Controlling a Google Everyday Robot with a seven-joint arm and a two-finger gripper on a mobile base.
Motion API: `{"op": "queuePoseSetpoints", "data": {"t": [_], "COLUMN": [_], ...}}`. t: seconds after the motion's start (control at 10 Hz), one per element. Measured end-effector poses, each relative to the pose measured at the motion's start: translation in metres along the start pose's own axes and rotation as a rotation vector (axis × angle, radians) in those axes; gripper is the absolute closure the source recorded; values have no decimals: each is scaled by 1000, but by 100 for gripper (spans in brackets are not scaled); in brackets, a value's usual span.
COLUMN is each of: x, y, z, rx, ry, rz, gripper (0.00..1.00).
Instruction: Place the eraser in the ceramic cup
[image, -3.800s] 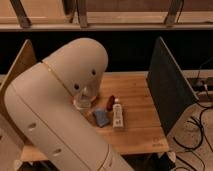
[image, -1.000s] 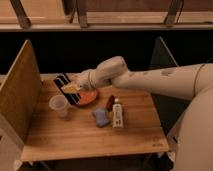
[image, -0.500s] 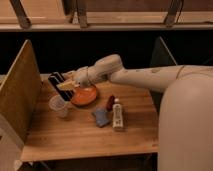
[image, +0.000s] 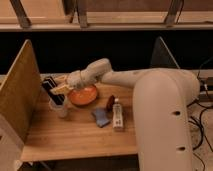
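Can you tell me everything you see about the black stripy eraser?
The eraser is a flat, long black bar with pale stripes running along it. It is tilted, its upper end toward the wooden side wall and its lower end dipping at the mouth of the ceramic cup, above the table. The tool holds it near the middle. How far it sits inside the cup cannot be told.
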Motion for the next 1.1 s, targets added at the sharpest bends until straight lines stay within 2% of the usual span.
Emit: {"op": "queuePoseSetpoints", "data": {"t": [0.3,0.4,0.5,0.6,0.9,1.1], "x": [1,4,5,5,5,4], "y": [13,18,20,21,21,21], "z": [6,7,6,6,6,5], "rx": [43,59,65,64,63,63], "ry": [30,54,64,64,63,62], "rz": [-20,-28,-32,-32,-32,-32], "gripper": [84,84,84,79,52,29]}}
